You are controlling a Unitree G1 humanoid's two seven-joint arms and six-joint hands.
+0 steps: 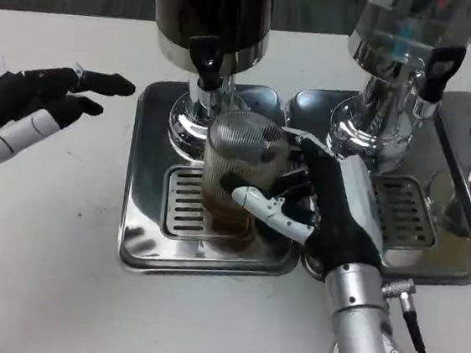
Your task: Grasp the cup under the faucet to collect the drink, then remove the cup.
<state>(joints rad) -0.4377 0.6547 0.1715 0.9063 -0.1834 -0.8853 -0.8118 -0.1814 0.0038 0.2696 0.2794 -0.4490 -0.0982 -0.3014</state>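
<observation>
So the right hand [317, 206] has its fingers [270, 210] wrapped around the ribbed clear cup [234, 176], keeping it upright above the drip tray [140, 242] right below the black faucet [207, 64], which is where it needs to be to catch the drink; looks like there's already some brown liquid at the bottom. Way off to the side, the left hand [36, 113] hovers over the table [38, 291], fingers spread and holding nothing, probably just waiting.

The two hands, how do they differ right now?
The right hand grips the ribbed clear cup under the dark dispenser's faucet; the left hand holds nothing. The right hand is over the metal drip tray; the left hovers over the white table, fingers extended. Both have black and white fingers.
</observation>
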